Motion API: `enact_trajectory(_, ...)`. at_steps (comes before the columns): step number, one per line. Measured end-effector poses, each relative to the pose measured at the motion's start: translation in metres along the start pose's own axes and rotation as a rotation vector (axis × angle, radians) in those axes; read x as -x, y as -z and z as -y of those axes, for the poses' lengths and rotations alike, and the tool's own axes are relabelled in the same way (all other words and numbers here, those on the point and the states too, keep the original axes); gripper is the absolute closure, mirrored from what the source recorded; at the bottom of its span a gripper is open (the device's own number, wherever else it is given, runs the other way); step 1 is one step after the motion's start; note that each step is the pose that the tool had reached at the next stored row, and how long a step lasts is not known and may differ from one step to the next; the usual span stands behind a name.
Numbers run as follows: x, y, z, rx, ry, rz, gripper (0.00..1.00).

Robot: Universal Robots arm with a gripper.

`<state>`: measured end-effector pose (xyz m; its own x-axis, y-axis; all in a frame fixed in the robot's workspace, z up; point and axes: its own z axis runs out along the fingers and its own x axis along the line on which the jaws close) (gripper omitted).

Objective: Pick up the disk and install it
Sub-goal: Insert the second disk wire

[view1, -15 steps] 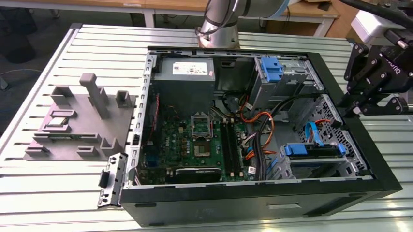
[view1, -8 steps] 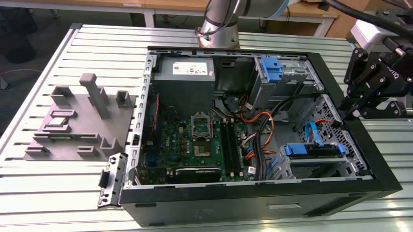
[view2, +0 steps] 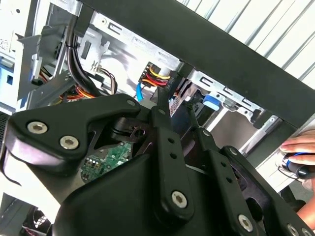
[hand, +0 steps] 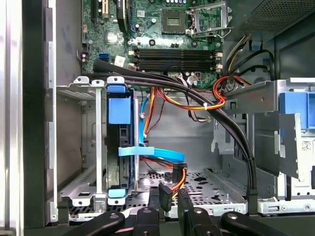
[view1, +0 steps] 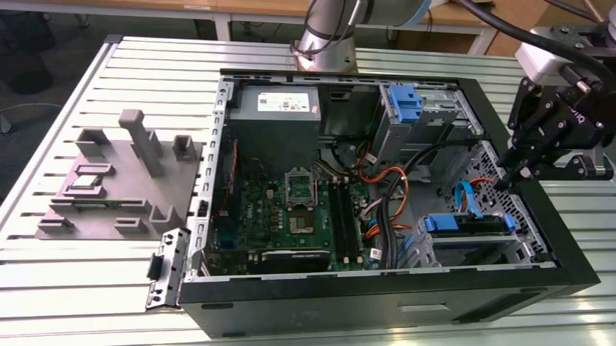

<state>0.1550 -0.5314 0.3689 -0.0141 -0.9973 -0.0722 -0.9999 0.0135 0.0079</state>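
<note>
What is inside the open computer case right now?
Inside the case: a motherboard, a power supply, loose cables and drive cages, one holding a blue carrier. The gripper hangs over the case's edge. The carrier holds a drive.

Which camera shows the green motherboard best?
The exterior view: nearly the whole motherboard lies open inside the case. The first wrist view shows its socket and memory-slot end; the second wrist view, just a green patch.
</note>
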Motion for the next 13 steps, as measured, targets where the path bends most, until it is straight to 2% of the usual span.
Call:
enact_trajectory(6,0.0002,-0.0083,0.0016,0.0000,0.000,0.0001,0.71)
enact_trajectory(13,0.0011,-0.0127,0.0018,0.0000,0.000,0.0000,0.71)
